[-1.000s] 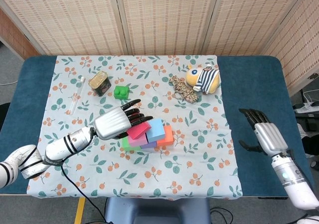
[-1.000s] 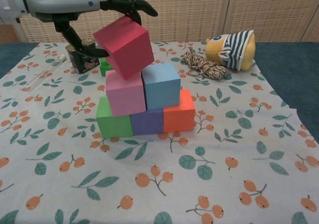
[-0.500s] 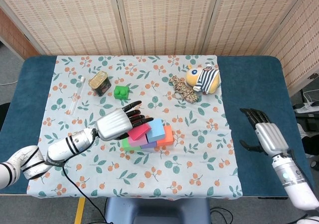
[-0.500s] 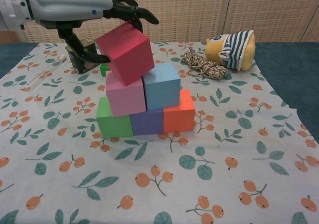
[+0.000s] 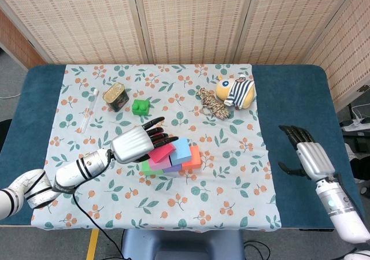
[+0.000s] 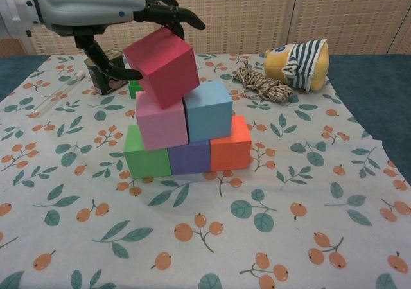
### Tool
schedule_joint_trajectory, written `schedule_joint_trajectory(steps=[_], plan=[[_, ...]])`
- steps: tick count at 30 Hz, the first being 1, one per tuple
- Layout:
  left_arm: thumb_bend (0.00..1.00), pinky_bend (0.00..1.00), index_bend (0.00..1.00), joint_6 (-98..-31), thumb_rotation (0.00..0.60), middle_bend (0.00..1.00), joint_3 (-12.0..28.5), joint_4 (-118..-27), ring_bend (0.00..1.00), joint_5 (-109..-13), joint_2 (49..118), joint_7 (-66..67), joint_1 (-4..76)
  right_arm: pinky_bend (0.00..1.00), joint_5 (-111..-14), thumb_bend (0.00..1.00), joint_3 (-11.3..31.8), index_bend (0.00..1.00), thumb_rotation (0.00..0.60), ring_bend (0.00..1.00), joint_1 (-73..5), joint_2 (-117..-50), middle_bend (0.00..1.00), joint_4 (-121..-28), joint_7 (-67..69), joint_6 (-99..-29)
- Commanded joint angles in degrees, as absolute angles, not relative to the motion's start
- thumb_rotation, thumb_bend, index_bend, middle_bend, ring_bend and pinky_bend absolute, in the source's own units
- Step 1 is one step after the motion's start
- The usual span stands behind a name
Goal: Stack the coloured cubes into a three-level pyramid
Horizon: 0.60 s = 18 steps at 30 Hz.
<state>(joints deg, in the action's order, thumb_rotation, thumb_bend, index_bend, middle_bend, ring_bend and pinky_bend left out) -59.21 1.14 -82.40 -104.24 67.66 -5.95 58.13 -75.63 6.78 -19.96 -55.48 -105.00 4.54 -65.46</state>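
red cube (image 6: 162, 66) tilted, held by left hand (image 6: 90, 8) just above pink cube (image 6: 160, 120) and blue cube (image 6: 207, 110), which sit on the green cube (image 6: 145, 160), purple cube (image 6: 189, 157), orange cube (image 6: 230, 144) row mid-cloth. open cloth in front and to the right; green brick (image 5: 139, 107) and tin (image 5: 116, 96) behind. left arm reaches in from the left edge, fingers (image 6: 172, 14) draped over the cube. right hand (image 5: 305, 156) out above the blue table (image 5: 295, 98), holding nothing, fingers apart.

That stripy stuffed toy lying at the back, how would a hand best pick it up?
Probably around its striped middle, coming down from above. The stuffed toy lies on its side, so its rounded body faces up with open cloth in front; the rope bundle crowds its left side, so avoid that side.
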Motion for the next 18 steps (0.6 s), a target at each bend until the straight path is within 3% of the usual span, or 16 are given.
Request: schedule_joint_trajectory(steps=[1, 13, 18], plan=[[0.44, 0.04, 0.0, -59.2, 0.6, 0.43, 1.2, -82.4, 0.22, -104.1, 67.7, -5.9, 58.1, 0.04, -75.7, 0.19, 6.8, 0.0, 0.6, 0.0, -19.9, -55.4, 0.06, -105.1, 4.5, -65.6], [0.39, 0.04, 0.0, -59.3, 0.6, 0.37, 0.8, -83.2, 0.21, -104.6, 67.3, -6.5, 58.3, 0.04, -75.4, 0.19, 7.0, 0.0, 0.6, 0.0, -19.8, -55.5, 0.06, -105.2, 4.3, -65.6], [0.38, 0.04, 0.0, -59.3, 0.6, 0.3, 0.8, -82.8, 0.19, -104.5, 67.6, -6.9, 58.4, 0.04, -75.5, 0.19, 7.0, 0.0, 0.6, 0.0, -19.7, -55.4, 0.06, -105.2, 4.4, -65.7]])
